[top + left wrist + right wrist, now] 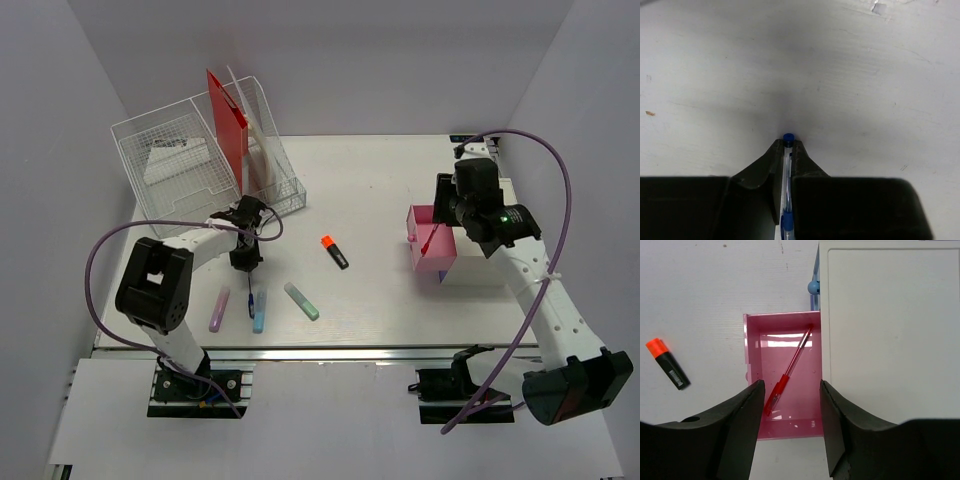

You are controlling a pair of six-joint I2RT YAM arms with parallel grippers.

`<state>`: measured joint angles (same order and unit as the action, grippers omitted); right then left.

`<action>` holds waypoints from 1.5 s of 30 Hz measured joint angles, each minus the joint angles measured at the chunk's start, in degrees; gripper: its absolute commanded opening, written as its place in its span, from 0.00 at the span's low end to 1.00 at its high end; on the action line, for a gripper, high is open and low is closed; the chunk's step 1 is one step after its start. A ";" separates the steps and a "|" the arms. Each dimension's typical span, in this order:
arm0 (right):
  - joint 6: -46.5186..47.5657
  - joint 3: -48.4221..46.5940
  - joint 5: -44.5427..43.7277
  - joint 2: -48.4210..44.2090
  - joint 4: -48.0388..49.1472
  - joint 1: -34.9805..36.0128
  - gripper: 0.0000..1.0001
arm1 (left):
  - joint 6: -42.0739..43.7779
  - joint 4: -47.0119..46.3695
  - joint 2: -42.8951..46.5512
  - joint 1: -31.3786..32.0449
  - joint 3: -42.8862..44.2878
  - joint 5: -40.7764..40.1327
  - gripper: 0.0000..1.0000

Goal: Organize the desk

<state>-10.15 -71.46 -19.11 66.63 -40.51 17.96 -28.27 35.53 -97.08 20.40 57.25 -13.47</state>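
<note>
At the far left of the white surface (380, 190), which spans the area under both arms, stands a wire-mesh organizer (170, 170) with a red folder (226, 118) upright in it. Just near of it, the left claw (788, 149) is pinched narrow on the far end of a blue pen (786, 175). The pen's long axis runs near to far, with the barrel sticking out nearward from the claw. Whether it is off the surface I cannot tell. Near of that claw lie a purple highlighter (219, 310), a blue highlighter (260, 312) and a green highlighter (301, 301), each apart from the others. Toward the middle lies an orange highlighter (335, 252), whose black body bears a small white label too fine to read. No other writing is legible.

On the right, a pink drawer (765, 360) stands pulled out leftward from a white drawer box (890, 330), and a red pen (789, 372) lies aslant in it. The right claw (791, 390) hangs above the drawer, jaws part open and holding nothing. The drawer is well to the right of the left claw, so if the blue pen belongs there, it likely faces a long carry rightward. The right arm is much nearer the drawer.
</note>
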 measured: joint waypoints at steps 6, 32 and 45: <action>-0.17 0.00 0.13 -1.09 -0.11 0.00 0.54 | 1.64 3.39 -1.51 0.02 4.31 -0.20 0.00; -6.08 2.38 -6.38 -15.80 2.80 0.00 0.58 | -6.40 -16.92 -8.63 21.40 48.00 8.26 0.00; -7.41 5.46 -9.55 -18.95 3.72 0.00 0.58 | -14.88 -24.87 -32.22 31.58 68.06 3.61 0.00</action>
<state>-17.56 -66.00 -28.67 47.68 -36.80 17.96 -43.16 10.66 -129.29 51.99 125.32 -9.87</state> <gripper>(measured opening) 0.582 0.185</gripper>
